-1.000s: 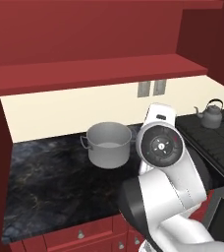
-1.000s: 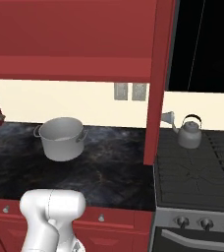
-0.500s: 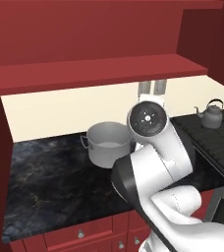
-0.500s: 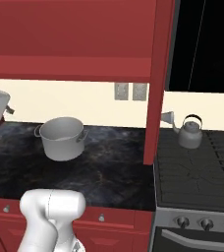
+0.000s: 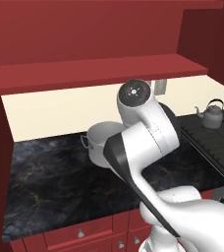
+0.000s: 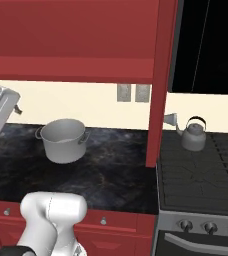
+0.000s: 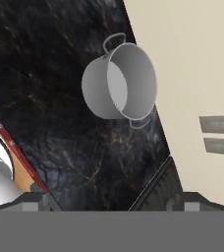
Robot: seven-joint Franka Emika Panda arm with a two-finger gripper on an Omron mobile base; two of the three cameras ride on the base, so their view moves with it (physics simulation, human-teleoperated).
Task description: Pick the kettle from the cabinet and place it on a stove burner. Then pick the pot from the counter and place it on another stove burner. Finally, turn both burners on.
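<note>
Dark veined counter (image 6: pixel 111 170) (cream wall behind) bears pot (image 6: pixel 63 141).

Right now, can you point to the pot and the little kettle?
pot (image 6: pixel 63 145): right base view, on its outer side wall.
kettle (image 6: pixel 192 140): right base view, on its round grey body.

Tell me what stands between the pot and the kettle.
In the right base view, a red cabinet side panel comes down onto the counter between the pot and the kettle; otherwise only bare dark counter and cooktop grate.
</note>
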